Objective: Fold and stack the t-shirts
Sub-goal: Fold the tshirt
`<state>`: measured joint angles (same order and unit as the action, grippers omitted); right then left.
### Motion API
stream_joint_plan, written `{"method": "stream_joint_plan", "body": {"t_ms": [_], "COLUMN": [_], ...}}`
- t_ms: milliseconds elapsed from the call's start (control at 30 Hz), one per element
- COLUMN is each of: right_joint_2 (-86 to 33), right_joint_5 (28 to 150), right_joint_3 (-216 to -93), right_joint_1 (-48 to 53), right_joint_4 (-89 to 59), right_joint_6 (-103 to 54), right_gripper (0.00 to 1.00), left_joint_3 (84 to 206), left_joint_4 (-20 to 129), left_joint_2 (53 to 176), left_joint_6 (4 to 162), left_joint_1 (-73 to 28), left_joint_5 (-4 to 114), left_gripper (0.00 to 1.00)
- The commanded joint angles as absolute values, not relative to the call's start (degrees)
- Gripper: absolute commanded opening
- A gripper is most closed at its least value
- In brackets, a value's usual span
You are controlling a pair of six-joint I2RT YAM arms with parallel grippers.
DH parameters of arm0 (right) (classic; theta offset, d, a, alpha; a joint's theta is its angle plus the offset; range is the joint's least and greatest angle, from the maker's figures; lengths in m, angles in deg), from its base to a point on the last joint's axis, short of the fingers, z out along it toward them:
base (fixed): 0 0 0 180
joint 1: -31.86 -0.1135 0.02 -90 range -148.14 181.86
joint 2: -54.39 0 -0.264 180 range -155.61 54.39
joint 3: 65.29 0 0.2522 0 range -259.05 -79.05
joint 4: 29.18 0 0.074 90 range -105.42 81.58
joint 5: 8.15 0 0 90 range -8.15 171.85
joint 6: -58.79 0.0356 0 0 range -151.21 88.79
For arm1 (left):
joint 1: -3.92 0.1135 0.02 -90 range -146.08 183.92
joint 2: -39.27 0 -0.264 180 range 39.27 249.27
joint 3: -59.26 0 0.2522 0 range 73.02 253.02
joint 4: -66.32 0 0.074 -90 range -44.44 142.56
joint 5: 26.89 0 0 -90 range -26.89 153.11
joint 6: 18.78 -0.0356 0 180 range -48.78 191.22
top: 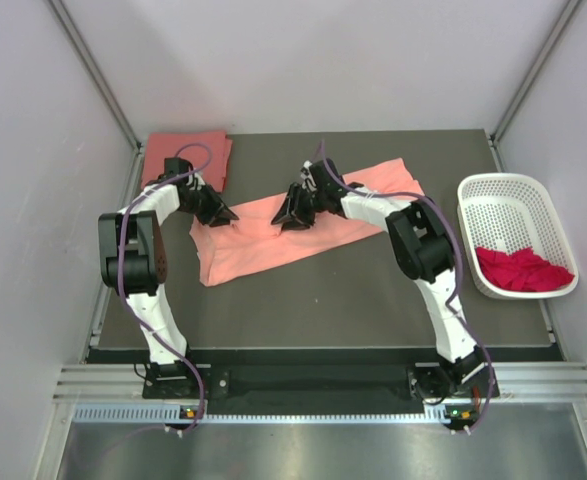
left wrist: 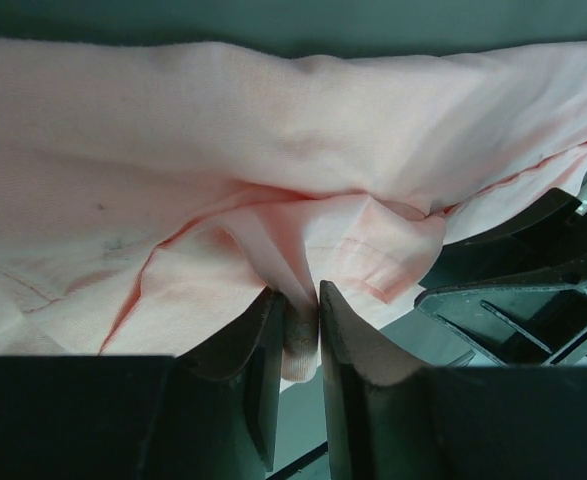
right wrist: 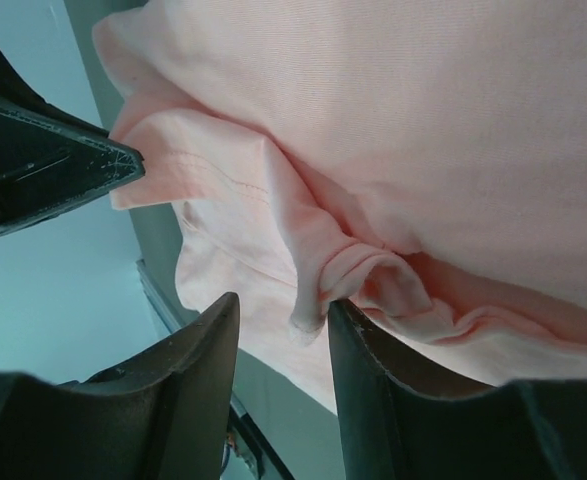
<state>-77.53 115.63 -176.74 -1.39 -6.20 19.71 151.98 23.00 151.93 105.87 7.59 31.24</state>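
We grip the light salmon-pink cotton t-shirt (top: 248, 250).
Our left end effector (left wrist: 298, 300) pinches a fold; our right end effector (right wrist: 283, 312) straddles another, jaws apart.

The dark grey table (top: 353, 300) carries three things. A salmon-pink t-shirt (top: 253, 245) lies rumpled across its middle, slanting from 8 o'clock up toward 2 o'clock. A coral-red t-shirt (top: 188, 152) lies folded at 11 o'clock. A white perforated basket (top: 513, 215) stands at 3 o'clock.
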Motion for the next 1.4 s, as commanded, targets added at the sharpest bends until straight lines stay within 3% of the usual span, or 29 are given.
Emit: {"method": "stream_joint_plan", "body": {"t_ms": [0,133,233,267,367,433,700,900,1133,1367], "right_joint_2": [-79.03,-79.82,-80.26,-80.35,-80.26,-80.70,-85.18,-84.92,-81.67,-78.50], "right_joint_5": [115.87,115.25,114.46,114.02,112.79,113.57,119.03,118.68,116.04,113.31], "right_joint_3": [-180.12,-180.39,-180.91,-182.13,-184.60,-186.44,-190.50,-189.18,-190.50,-192.87], "right_joint_1": [-1.80,-1.71,-1.28,-1.10,0.22,1.44,1.80,1.98,3.56,3.39], "right_joint_4": [-7.42,-4.96,-3.64,-1.90,0.39,1.63,5.06,5.67,11.64,15.62], "right_joint_6": [20.04,17.58,15.73,15.03,12.04,10.20,7.38,5.80,2.02,-1.50], "right_gripper": [0.41,0.40,0.26,0.15,0.02,0.00,0.03,0.18,0.34,0.37], "left_joint_3": [151.42,150.98,150.72,150.72,150.63,150.46,150.28,151.68,154.76,152.66], "left_joint_4": [23.91,24.09,23.65,23.21,21.89,21.36,19.96,17.85,13.90,16.96], "left_joint_2": [149.31,148.78,148.69,148.69,148.95,149.04,150.80,151.15,145.81,141.83], "left_joint_6": [105.94,105.94,105.41,105.24,103.92,103.13,101.72,100.23,98.64,100.66], "left_joint_1": [7.70,7.79,7.70,7.70,7.79,7.70,7.70,7.70,7.70,7.18], "left_joint_5": [31.12,31.21,32.00,32.35,34.02,35.59,39.20,42.45,46.50,39.22], "left_gripper": [0.25,0.25,0.25,0.24,0.23,0.23,0.21,0.25,0.40,0.37]}}
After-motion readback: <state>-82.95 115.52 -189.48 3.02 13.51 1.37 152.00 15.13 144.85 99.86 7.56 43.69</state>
